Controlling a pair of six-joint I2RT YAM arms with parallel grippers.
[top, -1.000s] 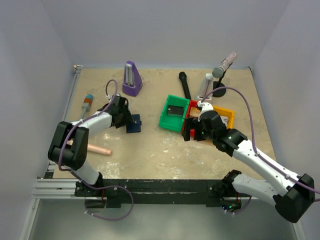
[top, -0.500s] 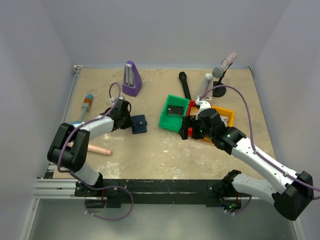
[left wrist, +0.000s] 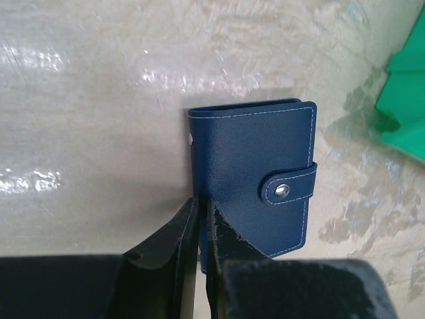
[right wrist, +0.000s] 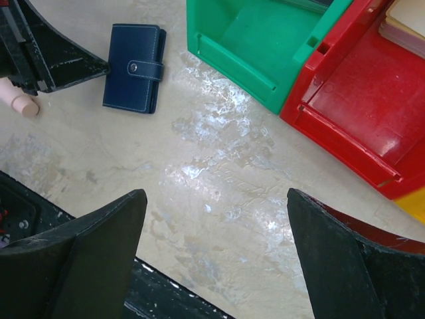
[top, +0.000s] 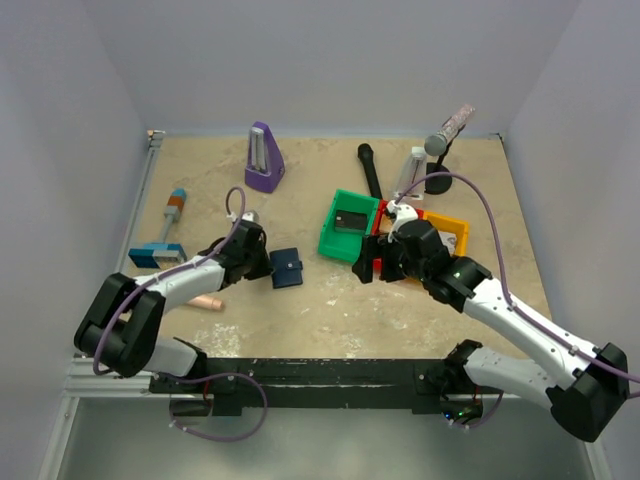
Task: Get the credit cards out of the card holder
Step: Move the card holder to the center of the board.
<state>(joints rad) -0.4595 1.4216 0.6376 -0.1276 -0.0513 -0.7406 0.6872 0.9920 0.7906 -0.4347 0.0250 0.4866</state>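
The card holder [top: 287, 268] is a dark navy wallet, closed with its snap tab fastened, lying flat on the table left of centre. It also shows in the left wrist view [left wrist: 255, 173] and the right wrist view [right wrist: 135, 66]. My left gripper [left wrist: 201, 203] is shut on the card holder's left edge, with the edge pinched between the two black fingers [top: 262, 264]. The credit cards are hidden inside the closed holder. My right gripper [right wrist: 216, 199] hangs wide open over bare table, to the right of the holder and beside the bins [top: 372, 266], with nothing between its fingers.
A green bin [top: 348, 225], a red bin [right wrist: 352, 100] and a yellow bin [top: 452, 232] stand right of centre. A purple metronome [top: 263, 158], a black handle [top: 369, 170] and a microphone stand [top: 438, 160] are at the back. A pink cylinder [top: 207, 301] and a blue-orange tool [top: 173, 208] lie on the left.
My left gripper has closed on the card holder's edge and drawn it nearer and to the right, turning it. The right gripper has shifted slightly left, still open.
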